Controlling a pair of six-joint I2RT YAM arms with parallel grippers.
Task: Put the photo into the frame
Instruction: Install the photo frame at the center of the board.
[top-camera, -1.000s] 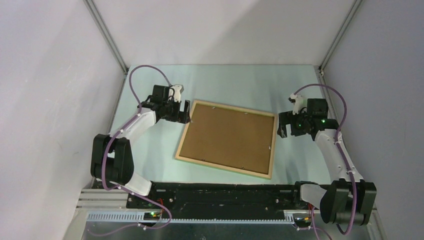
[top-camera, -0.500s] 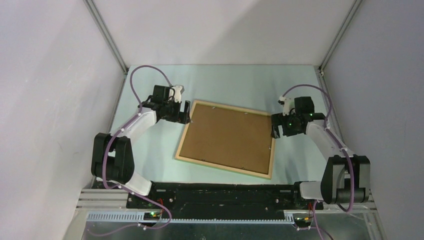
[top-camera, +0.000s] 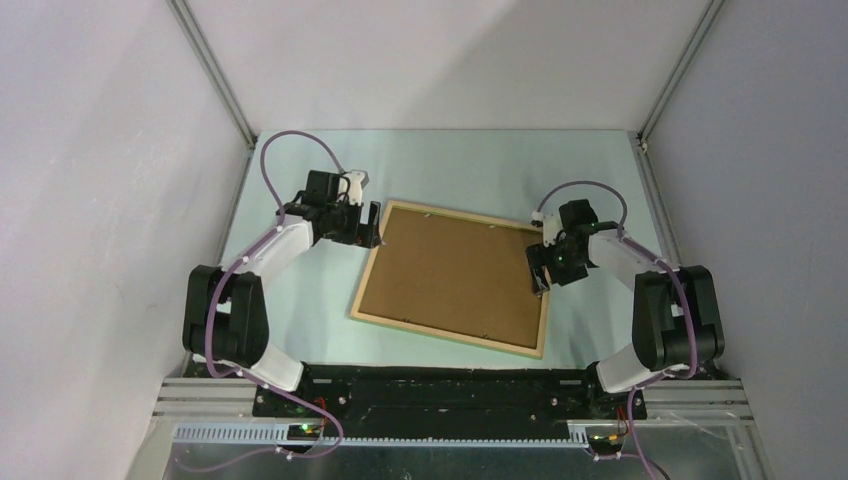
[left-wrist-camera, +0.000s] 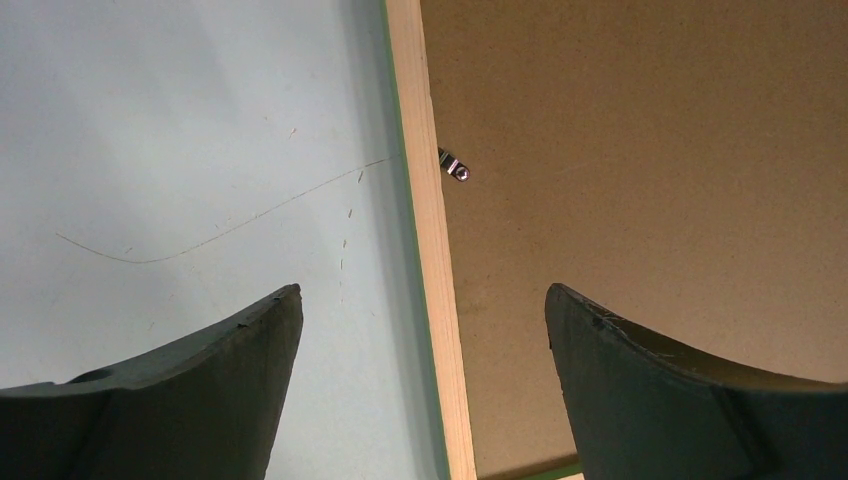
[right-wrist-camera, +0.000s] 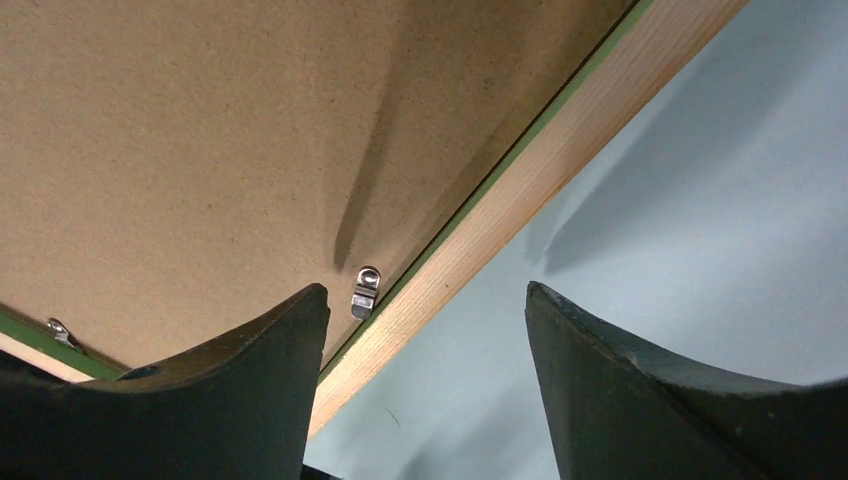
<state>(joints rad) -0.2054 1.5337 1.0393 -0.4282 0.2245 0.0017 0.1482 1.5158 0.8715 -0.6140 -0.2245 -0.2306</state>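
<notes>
The frame (top-camera: 445, 336) lies face down on the table, pale wood up with a thin green edge, and a brown backing board (top-camera: 455, 275) fills it. The photo is hidden. My left gripper (top-camera: 372, 226) is open at the frame's far left corner. Its fingers straddle the left rail (left-wrist-camera: 425, 200), one over the table and one over the board. My right gripper (top-camera: 540, 268) is open over the right rail (right-wrist-camera: 560, 150), with one finger above the board beside a small metal clip (right-wrist-camera: 365, 290) and the other above the table. Neither gripper holds anything.
The pale green table (top-camera: 480, 165) is enclosed by grey walls on the left, right and back. Another metal clip (left-wrist-camera: 455, 167) sits on the board by the left rail. A thin hair-like thread (left-wrist-camera: 220, 228) lies on the table left of the frame.
My right arm has swung left from beside the frame onto its right rail, and its jaws have narrowed somewhat. The left arm has barely moved. The frame has stayed put.
</notes>
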